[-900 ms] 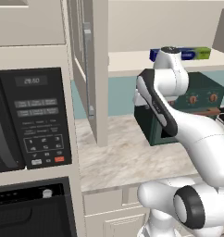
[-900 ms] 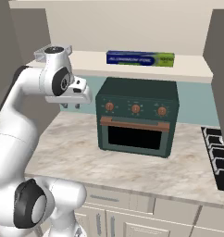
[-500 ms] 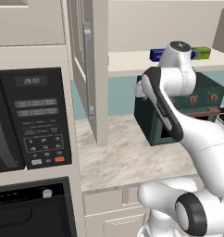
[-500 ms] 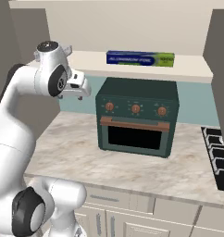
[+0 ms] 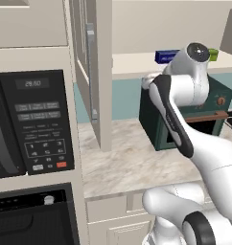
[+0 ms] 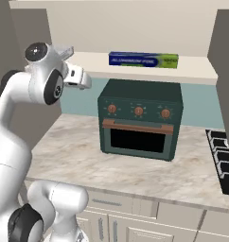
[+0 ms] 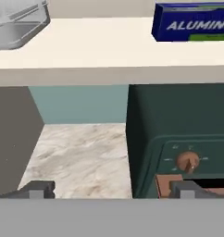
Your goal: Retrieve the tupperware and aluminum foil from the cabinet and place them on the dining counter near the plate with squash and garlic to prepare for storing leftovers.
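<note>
The tupperware (image 7: 17, 22), pale and translucent, sits on the cabinet's cream shelf (image 7: 95, 51) at the upper left of the hand view. Further right on the same shelf lies the aluminum foil (image 7: 193, 22), a dark blue carton with a green end (image 6: 143, 60) (image 5: 167, 56). My gripper (image 7: 111, 192) is open and empty, just below and in front of the shelf edge, left of the foil (image 6: 84, 81) (image 5: 147, 82). The cabinet door (image 5: 91, 72) stands open at the left. The dining counter and the plate are out of view.
A dark green toaster oven (image 6: 140, 120) stands on the marbled wall counter (image 6: 74, 151) under the shelf. A black microwave (image 5: 29, 122) is built in at the left. A stove grate (image 6: 223, 158) lies at the right edge.
The jaws have spread from partly closed to wide open. The hand has risen to the level of the shelf edge.
</note>
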